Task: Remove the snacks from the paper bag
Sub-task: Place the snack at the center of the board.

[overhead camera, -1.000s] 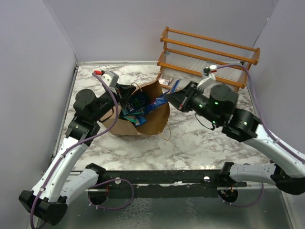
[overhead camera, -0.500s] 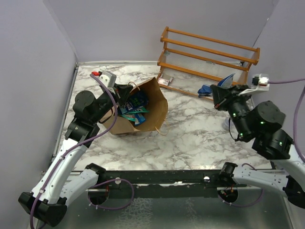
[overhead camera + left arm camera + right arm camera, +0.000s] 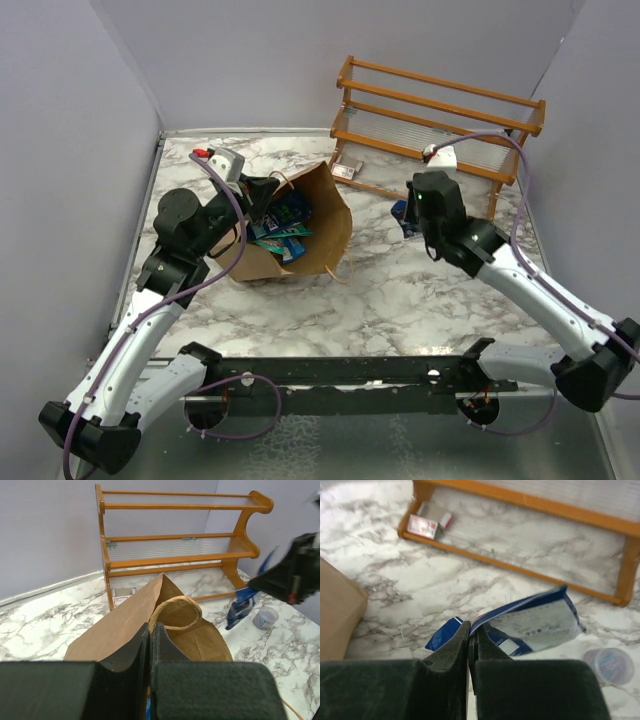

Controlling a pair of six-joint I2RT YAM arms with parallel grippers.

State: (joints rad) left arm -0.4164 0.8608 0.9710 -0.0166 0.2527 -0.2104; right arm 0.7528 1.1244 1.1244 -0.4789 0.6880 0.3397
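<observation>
The brown paper bag (image 3: pixel 318 235) lies tilted on the marble table with its mouth to the right. Several blue and teal snack packets (image 3: pixel 283 228) show in the mouth. My left gripper (image 3: pixel 262 190) is shut on the bag's upper rim (image 3: pixel 131 615) beside a loop handle (image 3: pixel 176 614). My right gripper (image 3: pixel 408 215) is shut on a blue snack packet (image 3: pixel 535 625) and holds it low over the table, right of the bag.
An orange wooden shelf rack (image 3: pixel 440 115) stands at the back right, with a small pale box (image 3: pixel 347 170) on the marble inside its base. A small clear cup (image 3: pixel 611 662) stands on the marble next to the held packet. Walls close in the left and right sides.
My right arm pulled a blue packet out of the bag, swung it far right, then came back and lower, in front of the rack. The left gripper kept its hold on the bag.
</observation>
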